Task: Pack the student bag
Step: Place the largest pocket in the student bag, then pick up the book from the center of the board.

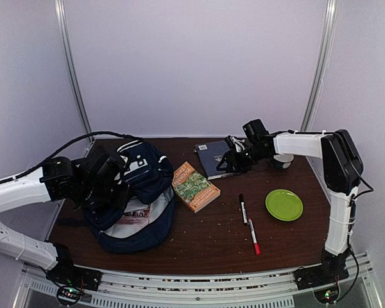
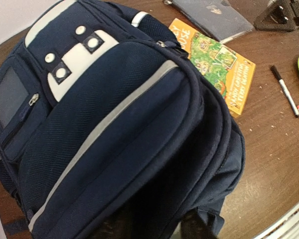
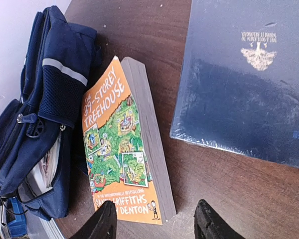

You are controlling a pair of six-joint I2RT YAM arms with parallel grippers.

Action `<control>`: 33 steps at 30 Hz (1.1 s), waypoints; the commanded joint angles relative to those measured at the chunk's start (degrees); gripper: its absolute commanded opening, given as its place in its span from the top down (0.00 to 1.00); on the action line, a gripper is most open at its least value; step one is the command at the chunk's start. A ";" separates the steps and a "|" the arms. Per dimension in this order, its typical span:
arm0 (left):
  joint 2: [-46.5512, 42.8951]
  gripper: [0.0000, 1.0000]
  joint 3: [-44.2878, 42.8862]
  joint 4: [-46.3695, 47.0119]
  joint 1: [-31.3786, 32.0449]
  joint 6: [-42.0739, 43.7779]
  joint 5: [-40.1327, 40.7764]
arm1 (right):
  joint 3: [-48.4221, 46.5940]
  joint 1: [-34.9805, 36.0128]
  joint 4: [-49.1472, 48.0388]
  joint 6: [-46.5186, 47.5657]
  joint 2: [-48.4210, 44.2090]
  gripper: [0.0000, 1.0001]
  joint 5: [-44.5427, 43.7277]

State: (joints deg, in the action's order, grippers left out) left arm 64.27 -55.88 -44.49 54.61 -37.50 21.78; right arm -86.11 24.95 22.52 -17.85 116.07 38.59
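Note:
The student bag [image 1: 141,173] is a navy backpack lying on the left of the table, its white patch with dark squares [image 2: 72,55] facing up. Its main compartment gapes toward the front, with a printed booklet [image 1: 135,212] inside. My left gripper [image 1: 109,186] sits on the bag's left side; its dark fingers [image 2: 195,226] stand apart with a fold of navy fabric between them. My right gripper [image 3: 157,224] hovers open at the back, over the near corner of an orange paperback [image 3: 122,149] and beside a dark blue book [image 3: 244,84].
The orange paperback [image 1: 194,186] lies right of the bag, with the dark blue book [image 1: 213,157] behind it. A black marker [image 1: 242,208] and a red-capped marker [image 1: 254,236] lie mid-table. A green plate [image 1: 283,205] is at the right, with a small white object [image 1: 283,162] behind it.

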 commanded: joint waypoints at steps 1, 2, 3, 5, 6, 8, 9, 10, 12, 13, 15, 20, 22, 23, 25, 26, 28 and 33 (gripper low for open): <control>-3.05 0.53 1.67 12.66 -0.73 4.48 -6.68 | -2.56 -1.53 1.76 0.84 0.87 0.46 -1.41; -3.39 0.50 1.73 14.11 -0.73 4.99 -7.08 | -2.86 -1.87 1.77 0.50 1.03 0.46 -1.57; -3.40 0.47 1.46 14.94 -0.73 5.46 -7.02 | -2.95 -2.29 1.63 -0.20 1.34 0.46 -1.54; -2.34 0.41 0.06 15.30 -0.73 6.03 -5.78 | -3.22 -3.55 0.95 -2.54 2.08 0.45 -0.75; -1.21 0.38 -0.85 15.36 -0.74 6.43 -4.96 | -3.42 -4.32 0.65 -3.64 2.40 0.44 -0.75; 1.95 0.32 -3.57 15.95 -0.80 7.35 -3.85 | -4.11 -5.61 0.62 -4.37 2.77 0.41 -1.93; 4.11 0.27 -5.22 16.35 -0.82 7.52 -3.54 | -4.97 -6.23 1.08 -4.20 3.18 0.39 -2.73; 6.44 0.23 -7.09 16.81 -0.98 7.49 -3.85 | -6.04 -6.68 1.87 -4.03 3.76 0.38 -3.25; 11.83 0.21 -12.17 17.55 -2.03 7.54 -5.76 | -8.39 -7.83 3.75 -4.23 5.13 0.35 -4.01; 14.54 0.20 -14.83 17.50 -2.47 7.48 -6.73 | -9.02 -8.34 3.91 -4.36 5.62 0.35 -4.14; 20.37 0.20 -19.20 17.02 -3.50 7.10 -8.67 | -9.94 -9.06 4.46 -4.47 6.42 0.34 -4.78; 31.10 0.20 -28.96 19.16 -5.55 6.52 -14.24 | -12.02 -9.92 6.66 -4.11 8.69 0.34 -6.18; 34.05 0.20 -31.68 20.21 -6.14 6.35 -17.01 | -12.38 -10.04 6.86 -4.40 9.54 0.34 -6.38; 35.21 0.21 -32.96 20.45 -6.25 6.41 -18.06 | -12.54 -10.03 6.91 -4.87 9.93 0.34 -6.38; 37.11 0.22 -34.60 20.77 -6.22 6.52 -19.80 | -12.35 -10.08 6.39 -6.01 10.58 0.35 -6.28; 37.57 0.22 -34.80 20.99 -6.22 6.30 -20.48 | -12.25 -10.12 6.29 -6.34 10.82 0.35 -6.17; 37.72 0.22 -34.12 21.75 -6.23 5.97 -21.78 | -12.33 -10.10 6.30 -6.45 11.39 0.35 -6.16; 35.85 0.22 -30.46 22.98 -6.27 5.00 -21.64 | -12.27 -10.51 6.09 -7.24 12.62 0.38 -4.47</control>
State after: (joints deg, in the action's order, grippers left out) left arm 102.30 -88.29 -25.06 48.58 -31.64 1.98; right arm -97.51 14.94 28.36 -23.94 127.66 33.58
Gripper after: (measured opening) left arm 0.779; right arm 0.630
